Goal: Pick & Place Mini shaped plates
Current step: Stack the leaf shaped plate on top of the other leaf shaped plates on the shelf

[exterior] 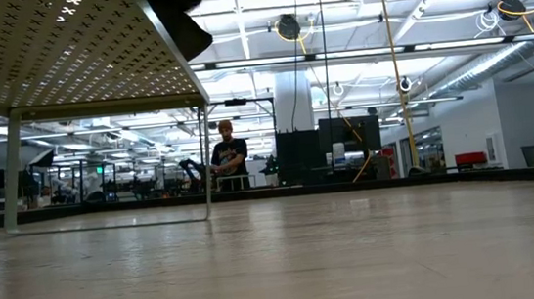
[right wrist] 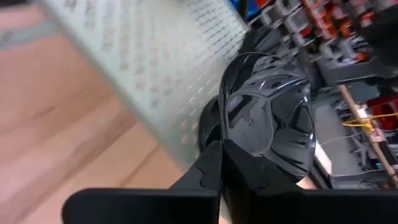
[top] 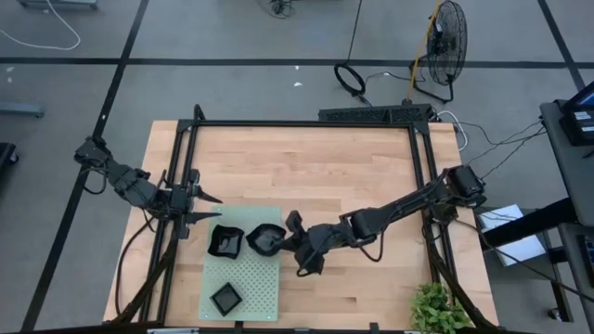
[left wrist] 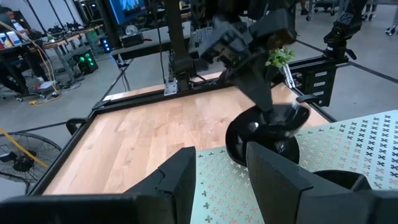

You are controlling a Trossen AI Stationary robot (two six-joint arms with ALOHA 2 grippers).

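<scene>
Three glossy black mini shaped plates show in the high view on the pale green perforated mat (top: 251, 288). One plate (top: 225, 241) rests near the mat's far left corner and a square one (top: 225, 298) near its front edge. My right gripper (top: 284, 243) reaches in from the table's right and is shut on the third, a rounded leaf-like plate (top: 265, 239) over the mat's far right corner. My left gripper (top: 209, 210) hovers open at the table's left, above the mat's far left corner, with nothing between its fingers (left wrist: 180, 180). My right gripper pinches the leaf-like plate's rim (right wrist: 231, 149) between its two fingers, on the side toward the table's right. The fingers (left wrist: 272, 107) slant down from the right. The plate (left wrist: 267, 132) sits tilted in the hold, above the mat; whether its low edge touches the mat I cannot tell.
The mat (exterior: 61, 51) stands raised on thin legs, seen from below in the low view. A black frame (top: 306, 123) borders the table. A green plant (top: 438, 311) stands at the front right corner. Bare wood (top: 306, 176) lies behind the mat.
</scene>
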